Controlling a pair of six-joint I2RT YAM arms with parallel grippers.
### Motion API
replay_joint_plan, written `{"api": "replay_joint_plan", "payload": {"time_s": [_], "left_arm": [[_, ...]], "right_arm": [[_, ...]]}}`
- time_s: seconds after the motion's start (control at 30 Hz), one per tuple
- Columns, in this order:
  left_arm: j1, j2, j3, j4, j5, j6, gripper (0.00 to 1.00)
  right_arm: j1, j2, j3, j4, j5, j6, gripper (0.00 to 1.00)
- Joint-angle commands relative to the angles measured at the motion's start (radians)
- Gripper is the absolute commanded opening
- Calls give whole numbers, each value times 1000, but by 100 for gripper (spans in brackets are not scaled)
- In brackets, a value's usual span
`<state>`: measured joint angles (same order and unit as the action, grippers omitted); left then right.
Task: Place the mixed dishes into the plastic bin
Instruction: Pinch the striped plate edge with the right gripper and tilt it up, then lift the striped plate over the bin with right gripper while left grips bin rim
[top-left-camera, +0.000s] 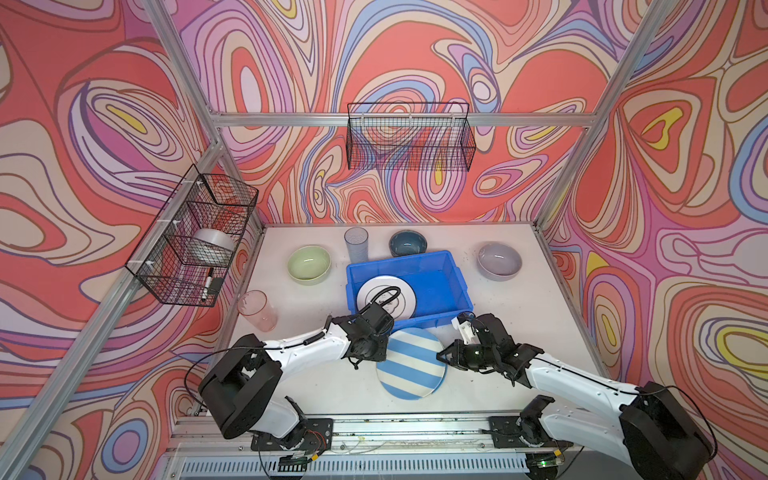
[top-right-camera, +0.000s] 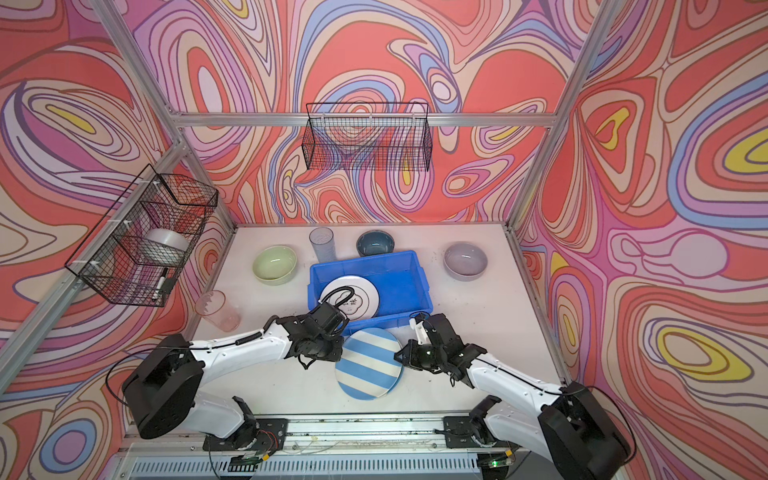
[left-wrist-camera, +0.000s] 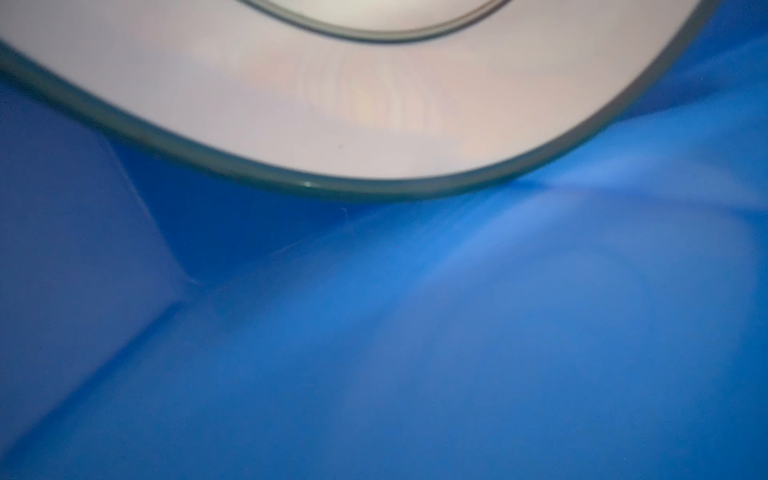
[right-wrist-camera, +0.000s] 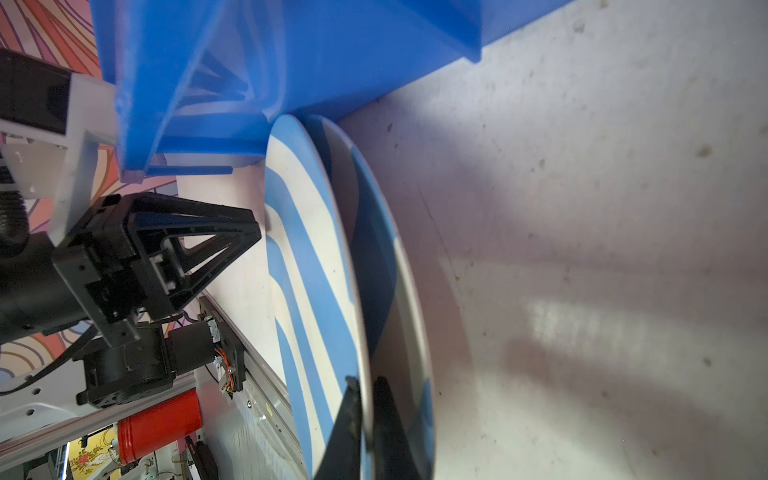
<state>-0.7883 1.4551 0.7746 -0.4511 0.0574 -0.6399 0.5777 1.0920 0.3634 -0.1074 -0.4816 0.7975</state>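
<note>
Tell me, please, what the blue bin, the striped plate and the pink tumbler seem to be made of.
The blue bin looks like moulded plastic, glossy: even colour, ribs under the rim. The striped plate may be glazed ceramic or melamine: thin, smooth. The pink tumbler is clear tinted plastic or glass: the table shows through.

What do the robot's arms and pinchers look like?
Both the left arm and right arm have smooth white shells, chunky black joints and thin black cables. The left gripper and right gripper are black, with pointy triangle-frame fingers.
</note>
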Motion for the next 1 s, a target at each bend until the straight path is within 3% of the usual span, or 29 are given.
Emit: {"api": "replay_joint_plan", "payload": {"time_s": [0.0, 0.3, 0.63, 0.97], "left_arm": [[-12, -31, 39, -94, -27, 29, 35], [-11, -67, 85, -141, -59, 51, 44], [3, -193, 112, -245, -70, 72, 46], [145, -363, 43, -281, -16, 72, 48]], "right_arm": [[6, -1, 14, -82, 54, -39, 0], [4, -30, 43, -153, 58, -62, 0], [4, -81, 45, -214, 62, -71, 0], [5, -121, 85, -261, 24, -86, 0]]}}
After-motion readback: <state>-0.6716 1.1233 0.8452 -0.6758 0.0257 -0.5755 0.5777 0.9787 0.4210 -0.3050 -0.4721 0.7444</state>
